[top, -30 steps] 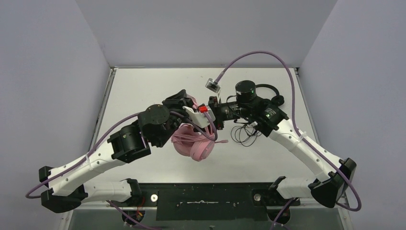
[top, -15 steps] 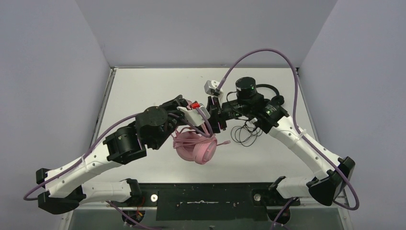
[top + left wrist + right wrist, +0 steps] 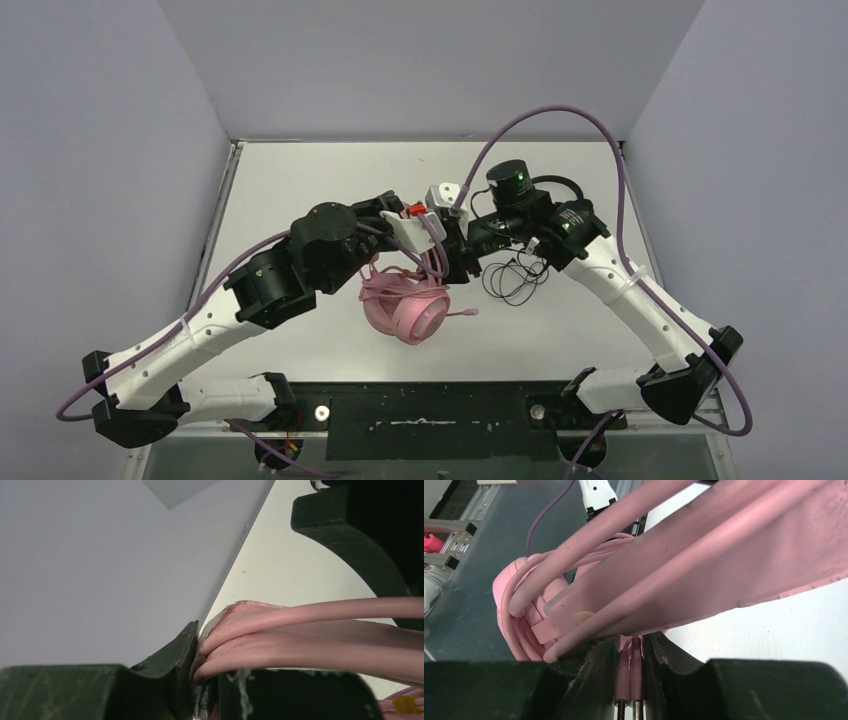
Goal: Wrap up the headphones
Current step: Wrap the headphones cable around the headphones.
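We held the pink headphones (image 3: pixel 405 308) over the middle of the table (image 3: pixel 290 190), between the two arms, with the earcups on the near side of the grippers. The left gripper (image 3: pixel 204 687) was clamped tight on the headband, with strands of pink cable (image 3: pixel 624 520) pinched in alongside it. The right gripper (image 3: pixel 630 672) was nearly closed too, nipping two thin plug ends of that cable between its jaws just below the band. The black headphones (image 3: pixel 512 282) lay on the table beside the right arm, their thin cable in loose loops, and neither gripper touched them. We judged the step in hand to be laying the last of the pink cable round the band. To do it well, we thought the left grip should serve as a firm anchor while the right carried the plug end round close to the band under light tension, so that no loop slackened; a hard pull risked dragging the band out of the left jaws
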